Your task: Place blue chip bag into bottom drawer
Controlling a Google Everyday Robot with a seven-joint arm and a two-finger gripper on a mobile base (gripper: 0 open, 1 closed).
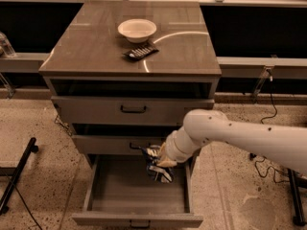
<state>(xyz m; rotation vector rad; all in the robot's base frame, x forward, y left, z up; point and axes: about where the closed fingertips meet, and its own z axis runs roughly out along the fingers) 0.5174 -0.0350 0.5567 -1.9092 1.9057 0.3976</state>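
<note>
A single camera looks down from high in front of the cabinet (pixel 96 47), facing its drawer fronts and tilted enough to show the whole top and the floor (pixel 38 128) around it. It stands fairly near; the arm (pixel 240 135) enters from the right edge. The gripper (pixel 156 161), clasping the blue chip bag (pixel 160 172), sits low-centre over the open bottom drawer (pixel 124 193)
</note>
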